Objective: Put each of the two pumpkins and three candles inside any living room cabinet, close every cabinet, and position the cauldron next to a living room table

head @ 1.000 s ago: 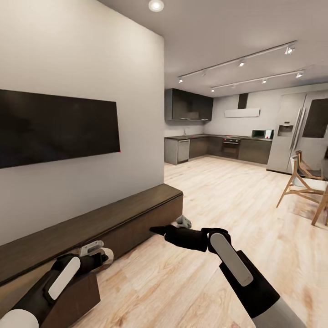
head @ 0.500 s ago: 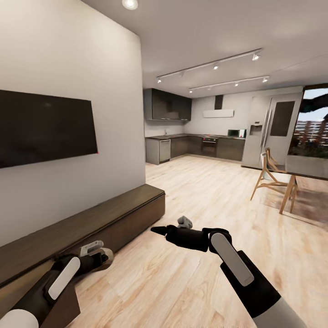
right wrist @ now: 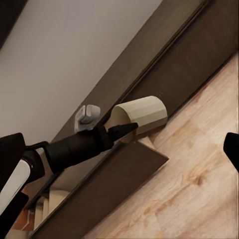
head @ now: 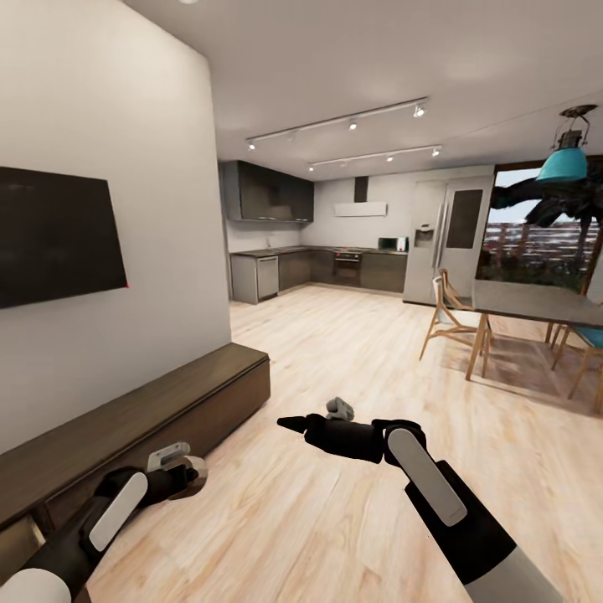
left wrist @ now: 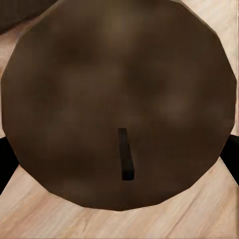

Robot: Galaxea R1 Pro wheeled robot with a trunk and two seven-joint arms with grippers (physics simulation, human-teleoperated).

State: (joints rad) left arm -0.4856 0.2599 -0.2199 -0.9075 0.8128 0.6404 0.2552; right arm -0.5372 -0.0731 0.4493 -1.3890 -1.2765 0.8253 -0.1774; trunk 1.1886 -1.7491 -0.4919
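Note:
My left gripper [head: 189, 474] is shut on a pale beige candle [head: 196, 470], low beside the long dark-brown cabinet [head: 167, 402]. Seen end-on in the left wrist view, the candle [left wrist: 119, 99] is a brown disc with a dark wick, and black fingers [left wrist: 6, 164] touch its sides. The right wrist view shows that candle [right wrist: 142, 115] above the cabinet's open drawer [right wrist: 114, 179], which is pale inside. My right gripper [head: 290, 425] hovers open over the floor, holding nothing. The pumpkins and cauldron are out of view.
A black TV [head: 50, 234] hangs on the wall above the cabinet. Open wood floor [head: 352, 352] runs to a kitchen at the back. A dining table [head: 536, 301] with wooden chairs [head: 448, 314] stands at the right under a teal lamp.
The camera has turned right, so wall, TV and cabinet slid left and the dining table and window came into view. Both arms keep the same pose, candle still held.

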